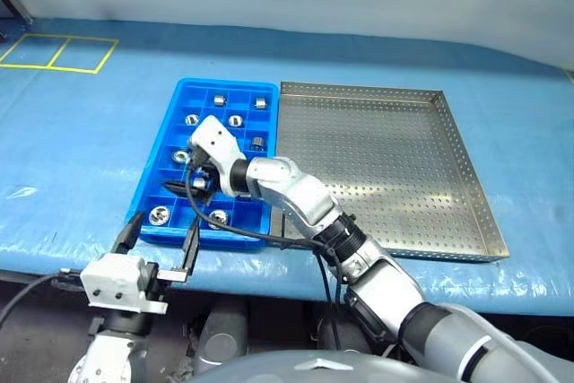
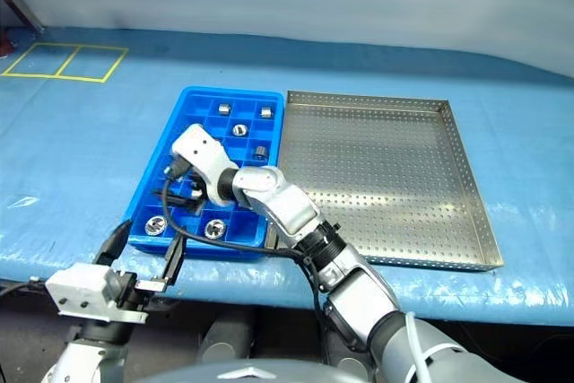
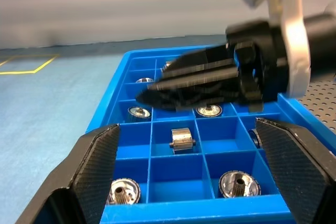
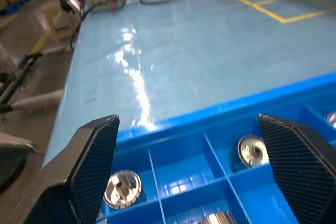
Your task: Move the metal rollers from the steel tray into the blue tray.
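From the head cameras, the right gripper (image 1: 190, 187) is hanging over the near half of the blue tray (image 1: 176, 96) with its fingers spread and nothing between them, while the left gripper (image 1: 160, 239) is waiting at the tray's near edge, equally wide and empty. The metal rollers (image 1: 235, 120) are sitting one to a compartment in that blue grid, and the steel tray (image 1: 466, 154) touching its right side is looking bare of them. Through the left wrist camera, one roller (image 3: 182, 139) is lying on its side just ahead, with the right gripper's black fingers (image 3: 189, 82) crossing above it. Through the right wrist camera, shiny rollers (image 4: 122, 188) are glinting below the open jaws. They are looking hard, smooth and weighty for their size, likely slippery; pinching across the round outer wall seems safest. The compartment walls are crowding any finger approach, and the two arms are working close together.
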